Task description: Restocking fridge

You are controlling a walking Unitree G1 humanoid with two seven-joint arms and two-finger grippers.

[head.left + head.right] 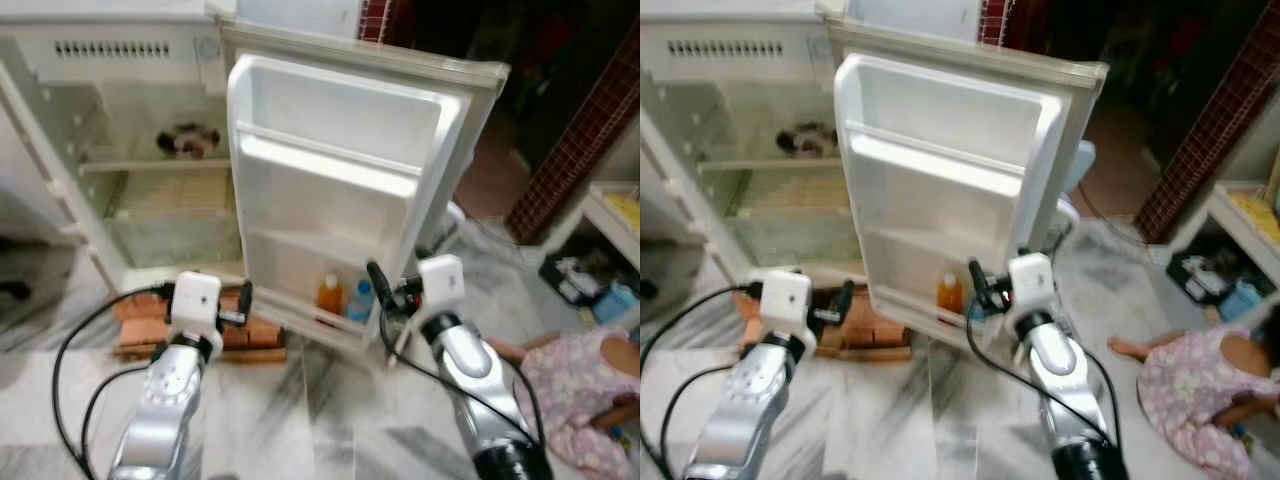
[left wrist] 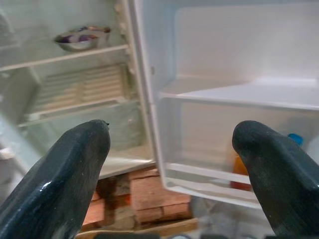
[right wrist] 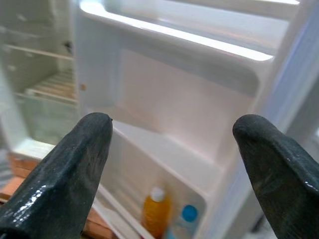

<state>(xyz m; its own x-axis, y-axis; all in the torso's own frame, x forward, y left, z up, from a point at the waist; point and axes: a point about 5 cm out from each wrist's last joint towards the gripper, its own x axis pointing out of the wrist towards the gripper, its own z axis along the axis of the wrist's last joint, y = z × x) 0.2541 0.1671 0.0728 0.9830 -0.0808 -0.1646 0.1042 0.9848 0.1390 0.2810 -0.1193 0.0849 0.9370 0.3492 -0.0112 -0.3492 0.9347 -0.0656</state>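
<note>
A white fridge (image 1: 110, 60) stands open before me, its door (image 1: 340, 170) swung out towards me. In the door's lowest rack sit an orange bottle (image 1: 330, 296) and a blue-capped bottle (image 1: 361, 300). A bowl (image 1: 187, 140) rests on the upper shelf inside. My left gripper (image 1: 243, 303) hovers low by the door's hinge side, open and holding nothing. My right gripper (image 1: 385, 295) is open too, just right of the two bottles, apart from them. The right wrist view looks down on the orange bottle (image 3: 155, 211) and the blue cap (image 3: 189, 213).
The fridge stands on red bricks (image 1: 245, 330) over a marble floor. A person in a pink dress (image 1: 580, 385) sits on the floor at the right, close to my right arm. Clutter and a low shelf (image 1: 610, 215) lie at the far right.
</note>
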